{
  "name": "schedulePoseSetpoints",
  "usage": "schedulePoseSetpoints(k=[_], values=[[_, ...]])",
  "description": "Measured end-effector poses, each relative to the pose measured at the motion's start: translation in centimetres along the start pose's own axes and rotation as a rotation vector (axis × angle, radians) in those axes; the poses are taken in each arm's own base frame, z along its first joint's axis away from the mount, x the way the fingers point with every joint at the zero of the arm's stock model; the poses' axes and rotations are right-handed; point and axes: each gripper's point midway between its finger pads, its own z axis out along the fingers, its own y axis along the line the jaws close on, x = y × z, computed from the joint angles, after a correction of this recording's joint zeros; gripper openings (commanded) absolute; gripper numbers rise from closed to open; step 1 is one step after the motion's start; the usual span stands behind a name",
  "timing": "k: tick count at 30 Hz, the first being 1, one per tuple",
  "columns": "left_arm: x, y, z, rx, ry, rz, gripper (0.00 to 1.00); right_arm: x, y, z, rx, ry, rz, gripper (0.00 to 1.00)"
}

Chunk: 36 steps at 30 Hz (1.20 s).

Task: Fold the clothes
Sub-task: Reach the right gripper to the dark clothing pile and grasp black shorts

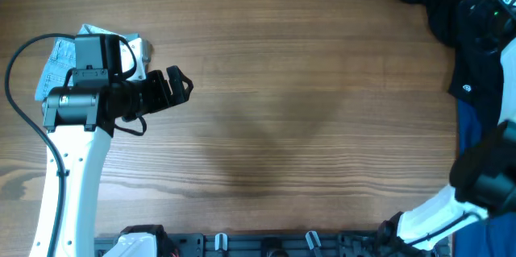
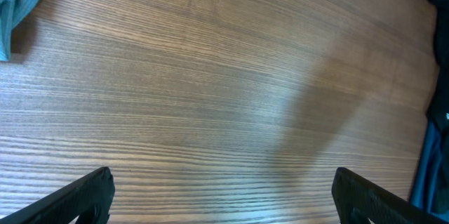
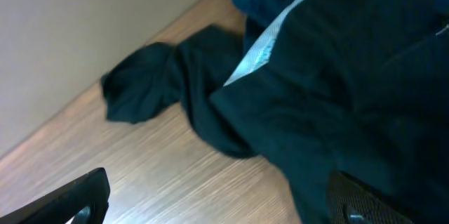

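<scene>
I cannot pick out the black shorts as a separate garment. In the right wrist view, black cloth with a pale grey-white strip lies bunched at the table's far right, part of a dark pile. My right gripper is open and empty, well above the table at the pile's near edge, its right finger over the black cloth. Both arms show overhead. My left gripper is open and empty over bare wood at the left.
A heap of black and deep-blue garments with a small white logo fills the right edge of the wooden table. A small light-blue denim garment lies at the far left under the left arm. A wall stands behind the table.
</scene>
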Motion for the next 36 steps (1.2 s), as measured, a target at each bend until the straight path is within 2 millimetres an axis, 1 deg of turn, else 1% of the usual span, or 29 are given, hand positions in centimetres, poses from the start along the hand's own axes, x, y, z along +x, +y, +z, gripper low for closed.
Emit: schedulePoseSetpoints(k=[2,3,4,5,7,8,11,13,14,15,17,18,19,20,22,24,26,28,29,30,31,32,33,34,35,36], values=[[0.0,0.0,0.0,0.000,-0.001,0.000,1.00,0.6,-0.3,2.2,0.007,0.008,0.001,0.97],[0.0,0.0,0.0,0.000,0.000,0.000,1.00,2.6,-0.8,5.1,0.020,0.056,0.002,0.97],[0.0,0.0,0.0,0.001,0.000,0.000,1.00,2.5,-0.8,5.9,0.021,0.039,0.002,0.97],[0.0,-0.1,0.0,0.004,-0.001,0.001,1.00,1.8,-0.7,6.9,0.016,-0.001,0.001,0.95],[0.0,-0.2,0.0,0.008,-0.001,0.001,0.99,2.1,-0.9,8.0,0.020,-0.005,0.002,0.93],[-0.1,-0.2,0.0,0.009,-0.001,0.001,1.00,2.6,-1.1,9.1,0.028,-0.001,0.001,0.93],[-0.1,-0.2,0.0,0.013,-0.003,0.002,1.00,4.2,-1.8,11.2,0.043,0.023,0.001,0.91],[-0.1,-0.3,0.0,0.017,-0.002,0.002,1.00,5.1,-2.0,12.0,0.052,0.045,-0.002,0.91],[-0.1,-0.4,0.0,0.020,-0.001,0.002,1.00,5.5,-2.0,12.3,0.060,0.052,-0.005,0.83],[-0.1,-0.4,0.0,0.020,-0.001,0.002,1.00,5.6,-2.0,12.3,0.070,0.053,-0.008,0.73],[-0.1,-0.4,0.0,0.025,0.000,0.002,1.00,5.8,-2.3,12.2,0.104,0.057,-0.010,0.50],[0.0,-0.5,0.0,0.029,0.002,0.002,1.00,6.1,-2.8,12.1,0.132,0.065,-0.017,0.27],[0.0,-0.6,0.0,0.036,0.004,0.002,1.00,6.2,-3.3,12.0,0.162,0.069,-0.019,0.12],[0.0,-0.8,0.0,0.043,0.006,0.002,1.00,6.4,-3.8,11.9,0.188,0.074,-0.021,0.05],[0.1,-0.9,0.0,0.054,0.010,0.002,1.00,6.6,-4.4,11.6,0.217,0.085,-0.018,0.04],[0.2,-1.0,0.0,0.056,0.012,0.002,1.00,5.7,-4.1,10.3,0.214,0.075,-0.016,0.04],[0.2,-1.0,0.0,0.059,0.012,0.002,1.00,3.1,-3.1,7.4,0.185,0.019,-0.009,0.04],[0.2,-1.0,0.0,0.059,0.013,0.002,1.00,-0.1,-1.4,2.8,0.126,-0.050,-0.003,0.04],[0.2,-1.0,0.0,0.059,0.013,0.002,1.00,-1.7,-0.5,-0.1,0.090,-0.089,-0.001,0.04],[0.2,-1.0,0.0,0.059,0.014,0.002,1.00,-3.4,0.9,-3.2,0.035,-0.139,-0.002,0.04],[0.2,-1.1,-0.1,0.061,0.014,0.002,1.00,-4.2,2.2,-5.4,-0.010,-0.166,-0.008,0.04],[0.2,-1.1,0.0,0.062,0.015,0.001,1.00,-4.7,4.2,-8.4,-0.083,-0.187,-0.023,0.04],[0.2,-1.1,-0.1,0.062,0.014,0.002,1.00,-4.6,6.3,-10.6,-0.157,-0.194,-0.043,0.04],[0.1,-1.1,-0.1,0.062,0.012,0.003,1.00,-4.3,8.0,-12.0,-0.218,-0.189,-0.063,0.04],[0.1,-1.1,-0.1,0.063,0.011,0.003,1.00,-3.3,9.7,-13.0,-0.272,-0.161,-0.091,0.04],[0.1,-1.1,-0.1,0.063,0.010,0.003,1.00,-2.1,11.2,-13.5,-0.312,-0.129,-0.115,0.04]])
